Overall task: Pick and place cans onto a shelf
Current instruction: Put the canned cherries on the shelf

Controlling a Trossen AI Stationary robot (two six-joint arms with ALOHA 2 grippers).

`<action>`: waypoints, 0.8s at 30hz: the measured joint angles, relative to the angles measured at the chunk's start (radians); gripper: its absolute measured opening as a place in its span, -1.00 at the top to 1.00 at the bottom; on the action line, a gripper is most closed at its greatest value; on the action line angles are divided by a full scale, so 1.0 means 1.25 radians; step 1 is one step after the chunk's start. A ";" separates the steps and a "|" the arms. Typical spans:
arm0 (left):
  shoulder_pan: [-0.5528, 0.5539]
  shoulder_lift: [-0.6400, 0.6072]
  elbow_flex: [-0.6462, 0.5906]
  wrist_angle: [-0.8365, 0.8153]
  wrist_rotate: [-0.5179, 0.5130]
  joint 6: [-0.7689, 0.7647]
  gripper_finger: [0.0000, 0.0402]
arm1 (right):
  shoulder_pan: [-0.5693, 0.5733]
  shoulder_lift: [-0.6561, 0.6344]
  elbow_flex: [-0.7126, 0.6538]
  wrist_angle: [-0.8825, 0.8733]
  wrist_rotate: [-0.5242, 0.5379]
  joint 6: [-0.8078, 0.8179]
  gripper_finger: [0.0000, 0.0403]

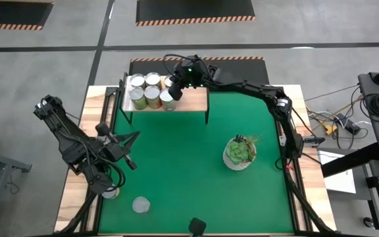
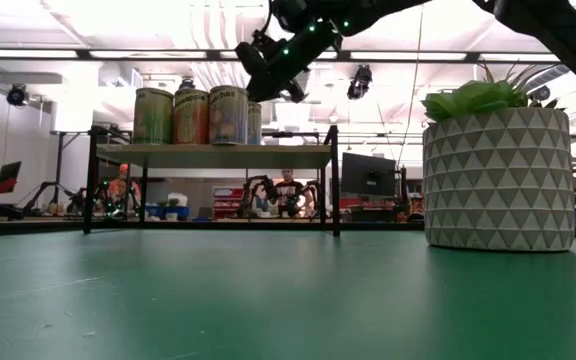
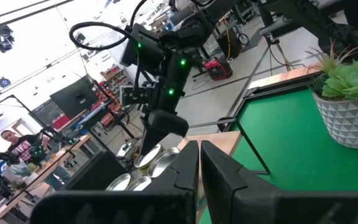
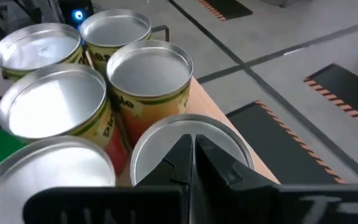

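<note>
Progress: you have six cans (image 1: 150,90) on the shelf (image 1: 191,99), as far as the high view lets you count, all packed at its left end in two rows; the rest of the board is bare. Two more appear to be left on the worktop (image 1: 272,197): a silvery-topped can (image 1: 141,205) on the green mat (image 1: 196,171) at the near left, and another can (image 1: 110,192) just off the mat's left edge, partly hidden under the left arm. Judged from this, the task is roughly three quarters done.

Right gripper (image 4: 192,163): it hovers over the right edge of the can cluster, above the nearest can top (image 4: 191,146). In the right wrist view its fingers are closed together with nothing between them. The low view shows its tip down at about the level of the can tops. The can under it stands upright at the cluster's right end.

Left gripper (image 3: 199,171): it hangs at the near left of the worktop, pointed toward the shelf, fingers closed together and holding nothing. The two remaining cans lie near it, both on its side of the worktop.

The plant pot (image 1: 239,153) stands right of centre on the mat, well apart from shelf and cans.
</note>
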 joint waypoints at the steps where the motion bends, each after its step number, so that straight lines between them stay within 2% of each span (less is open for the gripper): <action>1: 0.000 0.000 0.000 0.000 0.000 0.000 1.00 | 0.001 -0.006 0.006 -0.017 0.000 -0.008 0.96; 7: 0.000 0.000 0.000 0.000 0.000 -0.003 1.00 | -0.003 -0.065 0.052 -0.150 0.000 -0.021 0.96; 12: 0.000 0.000 0.000 0.000 0.000 -0.003 1.00 | -0.021 -0.062 0.044 -0.233 0.010 -0.019 0.96; 24: 0.000 0.000 0.000 0.002 0.001 -0.002 1.00 | -0.022 -0.007 0.024 -0.194 0.036 -0.014 0.96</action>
